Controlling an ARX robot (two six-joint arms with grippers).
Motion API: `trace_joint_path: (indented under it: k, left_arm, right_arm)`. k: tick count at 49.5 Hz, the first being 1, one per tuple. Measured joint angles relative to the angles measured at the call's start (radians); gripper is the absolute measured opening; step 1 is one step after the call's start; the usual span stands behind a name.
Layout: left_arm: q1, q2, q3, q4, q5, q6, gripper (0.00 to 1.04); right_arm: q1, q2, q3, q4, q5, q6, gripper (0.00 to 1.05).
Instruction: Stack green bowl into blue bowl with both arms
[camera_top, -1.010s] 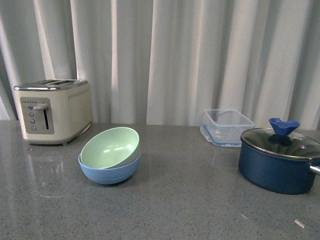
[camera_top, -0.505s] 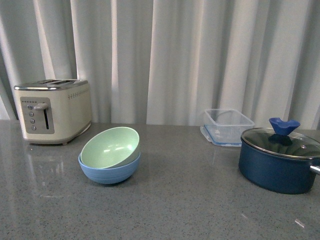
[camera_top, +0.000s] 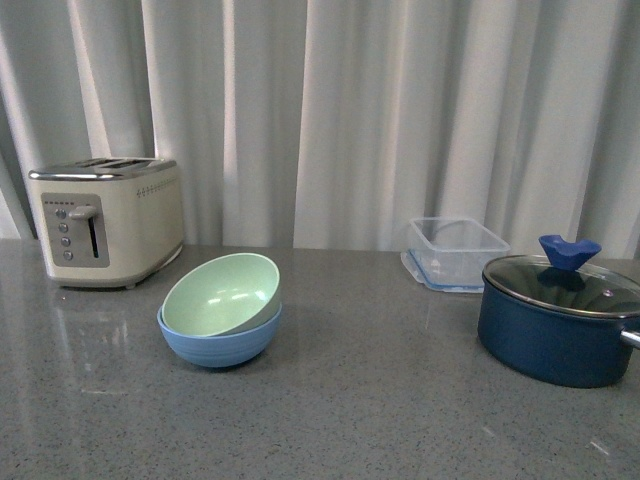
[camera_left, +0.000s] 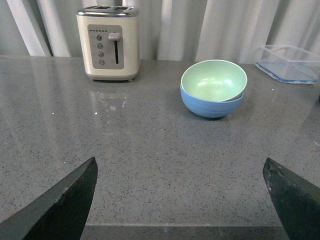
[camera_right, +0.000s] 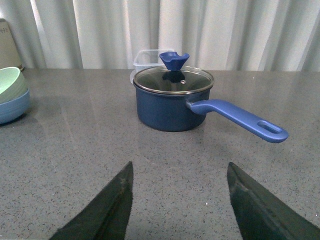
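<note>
1. Two bowls sit nested on the grey speckled worktop (camera_top: 360, 420): the green bowl (camera_top: 222, 293), pale mint and glossy, rests tilted inside the blue bowl (camera_top: 215, 343), its mouth leaning toward the camera in the front view
2. Faint horizontal ridges ring the lower outside of the sky-blue bowl; the green bowl's inside is smooth and holds nothing
3. Left of the bowls, near them but apart, stands a cream toaster (camera_top: 106, 222) with a shiny metal top, a lever and a column of small buttons
4. To the right, well apart from the bowls, a clear square container (camera_top: 455, 250) stands empty just before the pale pleated curtain (camera_top: 380, 110)
5. Just in front of that container sits a dark navy pot (camera_top: 555, 335) with a glass lid (camera_right: 173, 79), a blue knob (camera_top: 568, 250) and a long blue handle (camera_right: 240, 119); what is inside cannot be made out
6. Left end effector (camera_left: 182, 200): its dark fingers are spread wide apart over bare worktop, holding nothing
7. Right end effector (camera_right: 177, 205): fingers likewise parted and holding nothing, with the pot beyond them
</note>
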Motion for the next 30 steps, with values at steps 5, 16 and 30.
trace_joint_path:
  k: [5,16,30]
  left_arm:
    - [0.000,0.000,0.000,0.000,0.000,0.000,0.98]
    - [0.000,0.000,0.000,0.000,0.000,0.000,0.98]
    - [0.000,0.000,0.000,0.000,0.000,0.000,0.98]
  right_arm:
    - [0.000,0.000,0.000,0.000,0.000,0.000,0.80]
    - [0.000,0.000,0.000,0.000,0.000,0.000,0.94]
    - [0.000,0.000,0.000,0.000,0.000,0.000,0.95]
